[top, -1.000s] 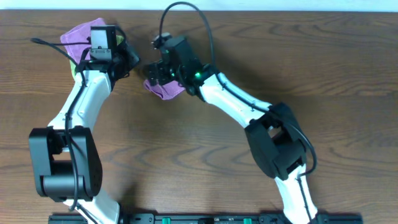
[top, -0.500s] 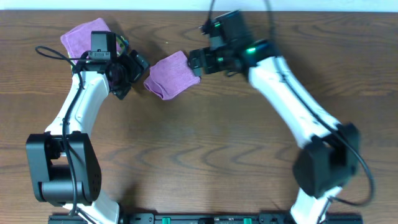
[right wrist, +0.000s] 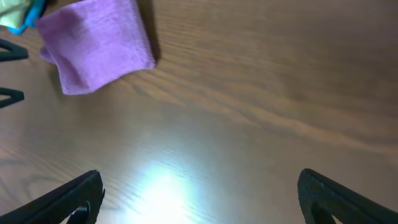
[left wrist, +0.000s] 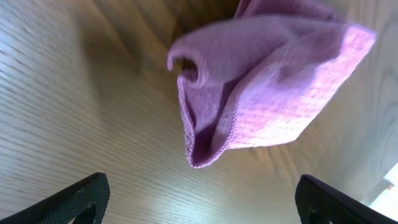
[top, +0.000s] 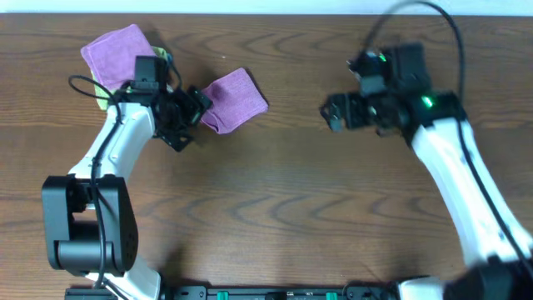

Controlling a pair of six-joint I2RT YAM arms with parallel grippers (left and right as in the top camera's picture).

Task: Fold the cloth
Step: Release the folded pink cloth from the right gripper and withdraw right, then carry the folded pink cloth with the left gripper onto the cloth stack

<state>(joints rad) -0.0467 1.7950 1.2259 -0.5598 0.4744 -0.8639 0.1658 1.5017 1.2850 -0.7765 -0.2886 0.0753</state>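
A folded purple cloth (top: 235, 100) lies flat on the wooden table, slanted, with no gripper on it. My left gripper (top: 190, 121) stands open just off its left end, fingers spread and empty. In the left wrist view the cloth (left wrist: 267, 81) lies ahead of the gripper (left wrist: 202, 202), and a loose, curled corner shows at its near left edge. My right gripper (top: 333, 114) is open and empty, well to the right of the cloth. From the right wrist the cloth (right wrist: 96, 53) shows far up-left of that gripper (right wrist: 199, 199).
A second purple cloth (top: 117, 50) lies at the table's back left, behind the left arm. A yellow-green and blue item (right wrist: 18, 15) peeks out beside it under the left arm. The left gripper's fingers (right wrist: 9, 53) show at the right wrist view's left edge.
The right arm has swung away from the cloth, far to the right. The left gripper has opened wide and shifted to the cloth's left end. The cloth stays folded on the table.
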